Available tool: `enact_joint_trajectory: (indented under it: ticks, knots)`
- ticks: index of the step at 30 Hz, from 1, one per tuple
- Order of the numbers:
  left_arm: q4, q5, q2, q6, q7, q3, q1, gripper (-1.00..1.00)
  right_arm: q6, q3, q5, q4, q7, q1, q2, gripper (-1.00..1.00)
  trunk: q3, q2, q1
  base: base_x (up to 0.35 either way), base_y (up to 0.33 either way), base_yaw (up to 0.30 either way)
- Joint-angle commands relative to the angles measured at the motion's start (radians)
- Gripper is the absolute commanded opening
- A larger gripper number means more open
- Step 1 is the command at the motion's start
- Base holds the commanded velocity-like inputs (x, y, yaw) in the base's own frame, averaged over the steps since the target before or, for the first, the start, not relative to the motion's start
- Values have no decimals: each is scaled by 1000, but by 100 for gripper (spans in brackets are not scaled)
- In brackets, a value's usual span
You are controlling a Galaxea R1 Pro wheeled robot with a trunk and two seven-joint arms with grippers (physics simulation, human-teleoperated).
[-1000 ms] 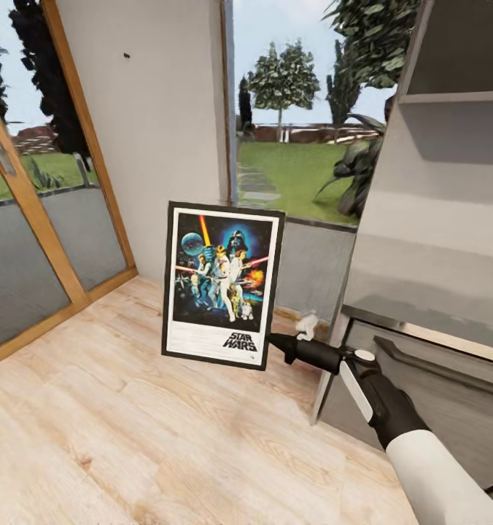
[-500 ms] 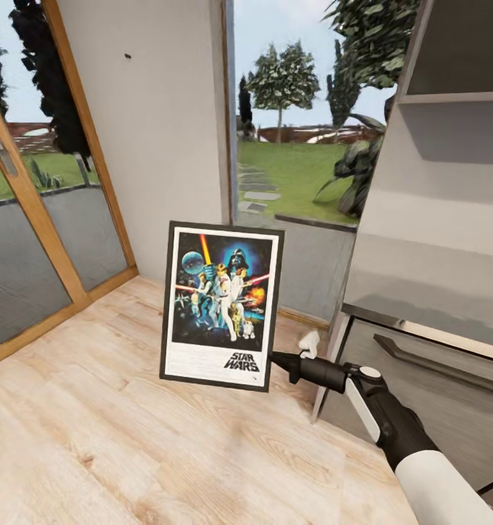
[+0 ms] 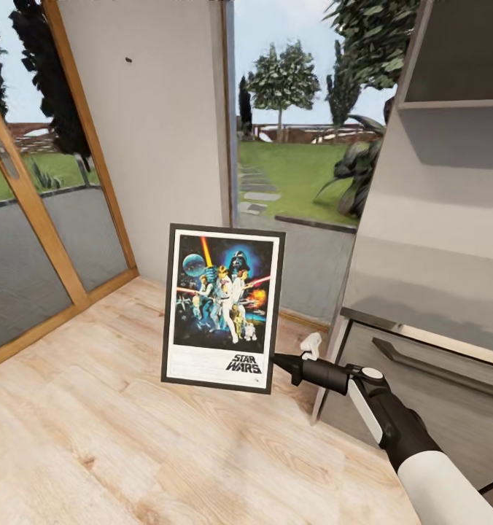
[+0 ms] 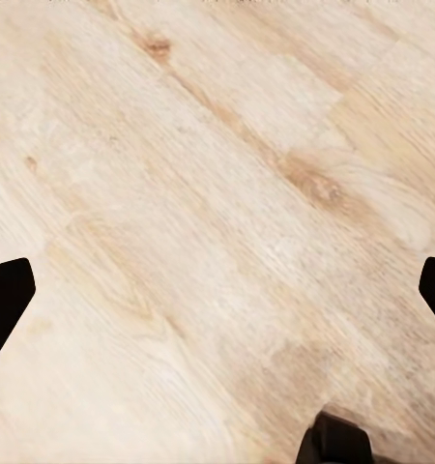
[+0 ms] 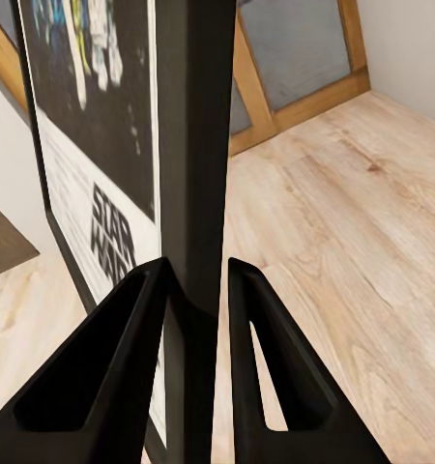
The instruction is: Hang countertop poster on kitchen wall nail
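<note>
My right gripper (image 3: 277,360) is clamped on the lower right edge of the poster (image 3: 223,308), which stands upright just left of centre in the head view, held above the wood plank floor (image 3: 130,445); in the right wrist view my two black fingers (image 5: 130,367) pinch the frame's dark edge (image 5: 193,145) between them, the "STAR WARS" lettering showing on the print's face at the left of that frame. High in the upper left of the head view, a wall nail (image 3: 128,60) sits as a small dark dot on the pale grey wall (image 3: 166,131), well above the poster; a grey cabinet (image 3: 436,240) fills the right side. My left gripper (image 4: 217,290) hangs spread wide over the floor planks, its dark fingertips (image 4: 5,300) at opposite edges of the left wrist view, holding nothing.
</note>
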Motion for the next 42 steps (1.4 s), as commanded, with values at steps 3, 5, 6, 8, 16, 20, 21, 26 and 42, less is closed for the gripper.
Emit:
enact_joint_trajectory:
  ticks: [3, 5, 6, 8, 16, 20, 21, 26, 42]
  knots:
    - [6, 0, -1, -1, 0, -1, 0, 100, 10, 2, -11, 2, 1, 0, -1, -100, 9, 21, -12, 0, 0, 0]
    - [13, 0, -1, -1, 0, -2, 0, 100, 9, 2, -11, 3, 0, 0, -1, -100, 15, 35, -19, 0, 0, 0]
    - [18, 0, -1, -1, 1, -3, 0, 100, 9, 2, -11, 4, 0, 0, -1, -100, 18, 42, -23, 0, 0, 0]
    - [22, 0, -2, -2, 1, -3, 0, 100, 9, 2, -11, 4, 0, 0, -1, -100, 24, 56, -31, 0, 0, 0]
    - [28, 0, -2, -5, 1, -3, 0, 100, 9, 0, -11, 4, -1, 0, -4, -100, 50, 112, -61, 0, 0, 0]
    - [28, 0, -2, -6, 1, -2, 0, 100, 9, 0, -11, 5, -2, 0, -4, -100, 62, 140, -77, 0, 0, 0]
    - [28, 0, -2, -6, 1, -2, 0, 100, 9, 0, -11, 5, -2, 0, -4, -100, 65, 147, -81, 0, 0, 0]
    - [28, 0, -2, -7, 1, -2, 0, 100, 8, -1, -11, 6, -2, 0, -4, -100, 81, 182, -100, 0, 0, 0]
    - [28, 0, -2, -7, 1, -3, 0, 100, 9, 0, -11, 6, -3, 1, -4, -100, 131, 294, -161, 0, 0, 0]
